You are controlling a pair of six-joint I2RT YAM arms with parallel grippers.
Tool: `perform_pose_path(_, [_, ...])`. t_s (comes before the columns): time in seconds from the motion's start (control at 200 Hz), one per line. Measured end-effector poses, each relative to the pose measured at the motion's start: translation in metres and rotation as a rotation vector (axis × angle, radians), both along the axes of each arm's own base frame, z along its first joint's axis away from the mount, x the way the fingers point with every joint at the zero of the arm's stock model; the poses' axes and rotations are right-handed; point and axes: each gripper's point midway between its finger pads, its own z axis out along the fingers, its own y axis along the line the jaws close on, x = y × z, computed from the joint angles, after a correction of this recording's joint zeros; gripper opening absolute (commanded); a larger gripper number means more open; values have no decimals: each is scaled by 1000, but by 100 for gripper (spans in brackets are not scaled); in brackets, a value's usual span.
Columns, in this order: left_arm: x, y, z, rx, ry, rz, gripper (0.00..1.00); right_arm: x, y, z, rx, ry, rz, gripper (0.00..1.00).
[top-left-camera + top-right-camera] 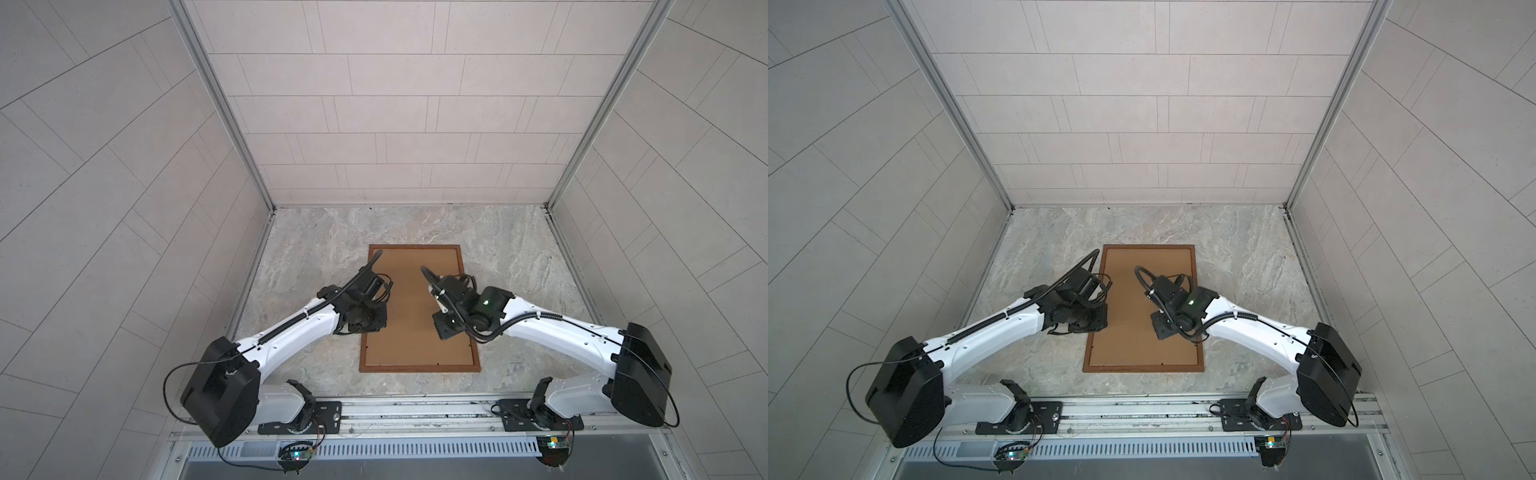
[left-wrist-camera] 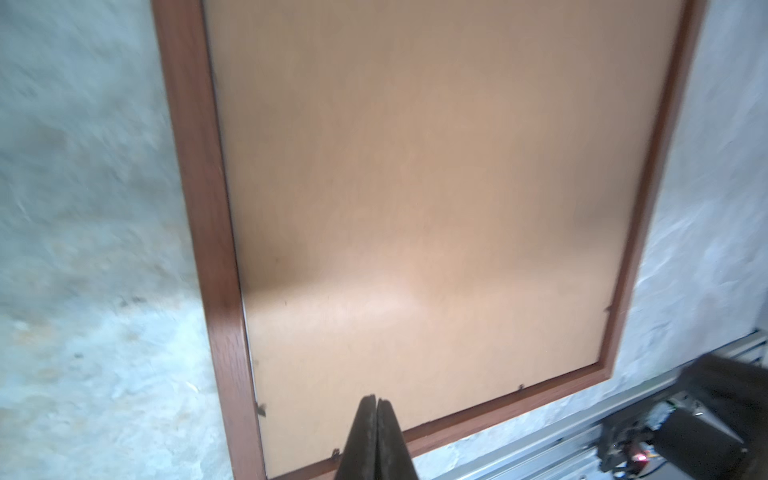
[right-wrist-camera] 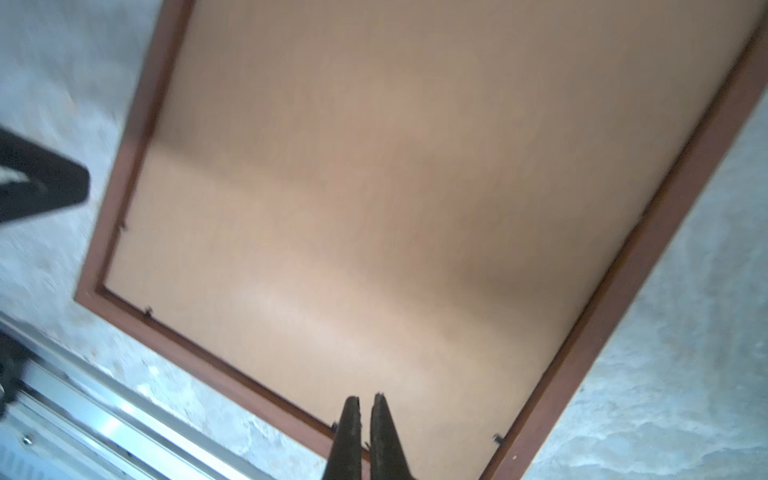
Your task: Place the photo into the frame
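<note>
Frame [image 1: 419,368] lying flat, back up, in the middle of the grey marbled surface [image 1: 316,241].
From the left we see a pale tiled wall [image 1: 104,187], then the left pincer [image 2: 376,401], clenched on nothing, over the brown backing board [image 1: 409,291] that fills the frame; whether its tips touch we cannot tell. The right pincer [image 3: 365,399], likewise clenched and empty, is over the same board. Beyond stands the right tiled wall [image 1: 685,208]; the far tiled wall [image 1: 395,104] closes the end, and a metal rail [image 1: 415,409] runs along the near edge.
</note>
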Motion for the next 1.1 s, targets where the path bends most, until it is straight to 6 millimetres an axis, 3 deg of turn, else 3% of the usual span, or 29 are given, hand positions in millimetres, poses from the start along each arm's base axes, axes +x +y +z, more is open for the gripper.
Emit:
perform_pose_path(0.11, [15, 6, 6, -21, -8, 27, 6, 37, -28, 1, 37, 7, -113, 0])
perform_pose_path(0.245, [40, 6, 11, -46, -8, 43, 6, 77, -61, -18, 43, 72, -224, 0])
perform_pose_path(0.455, [71, -4, 8, -74, 17, 32, 6, 127, -81, -47, 45, 143, -284, 0])
perform_pose_path(0.681, [72, -11, 6, -108, 29, 16, 6, 157, -83, -51, 20, 121, -276, 0])
perform_pose_path(0.891, [64, -10, -2, -131, 35, 20, 6, 190, -101, -58, 4, 96, -319, 0])
perform_pose_path(1.101, [60, -11, -8, -141, 51, 32, 6, 207, -115, -72, -16, 107, -345, 0])
